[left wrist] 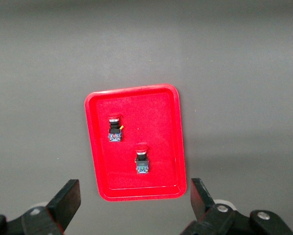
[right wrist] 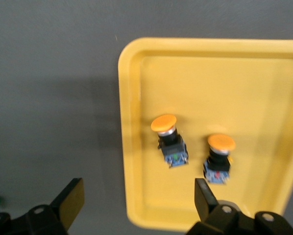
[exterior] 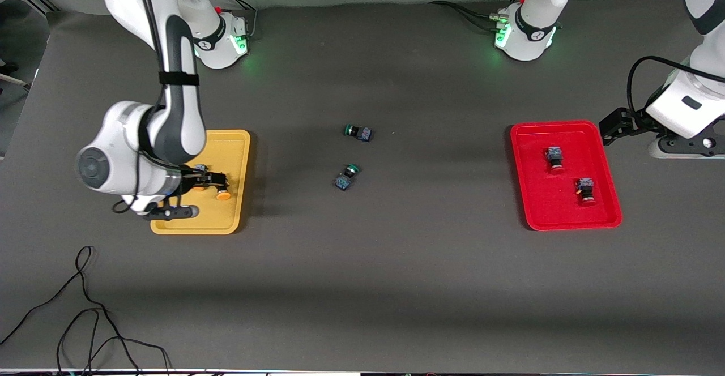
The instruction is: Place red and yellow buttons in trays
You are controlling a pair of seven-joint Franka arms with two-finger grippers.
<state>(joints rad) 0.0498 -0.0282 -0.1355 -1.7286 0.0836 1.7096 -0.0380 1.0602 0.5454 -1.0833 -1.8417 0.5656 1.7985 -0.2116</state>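
The yellow tray (exterior: 195, 223) lies toward the right arm's end of the table. It holds two yellow buttons (right wrist: 168, 144) (right wrist: 219, 159), which lie on their sides. My right gripper (exterior: 210, 181) hangs open and empty a little above them; it also shows in the right wrist view (right wrist: 139, 198). In the front view one yellow button (exterior: 222, 195) shows well and the other (exterior: 199, 169) is partly hidden. The red tray (exterior: 544, 212) lies toward the left arm's end and holds two red buttons (exterior: 555, 158) (exterior: 586, 190). My left gripper (exterior: 614, 127) hangs open and empty high over it.
Two green-capped buttons (exterior: 358, 132) (exterior: 346, 176) lie on the dark mat in the middle of the table, between the trays. A loose black cable (exterior: 85, 308) lies near the front edge at the right arm's end.
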